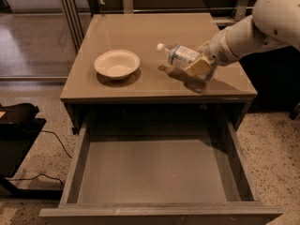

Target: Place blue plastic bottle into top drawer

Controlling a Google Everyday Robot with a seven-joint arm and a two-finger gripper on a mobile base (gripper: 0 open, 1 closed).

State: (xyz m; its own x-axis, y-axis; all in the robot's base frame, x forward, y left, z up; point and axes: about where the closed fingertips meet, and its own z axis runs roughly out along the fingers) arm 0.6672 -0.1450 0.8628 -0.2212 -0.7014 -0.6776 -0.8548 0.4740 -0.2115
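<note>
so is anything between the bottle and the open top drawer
Nothing visible. The pincer holds the small clear blue-labelled plastic bottle over the front right of the cabinet top; the wide grey-brown top drawer below is open, bottom bare. The round cream-white bowl sits well aside.

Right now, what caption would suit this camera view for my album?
Gripper holds the blue plastic bottle above the cabinet top near a bowl; top drawer open below.

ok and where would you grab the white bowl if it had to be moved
I'd take it by the rim, from above: the bowl sits upright and shallow, so one finger can go inside its wall and one outside. Its right edge is nearest the arm. Right now the claw is above the cabinet top, right front, shut on the blue plastic bottle.
</note>
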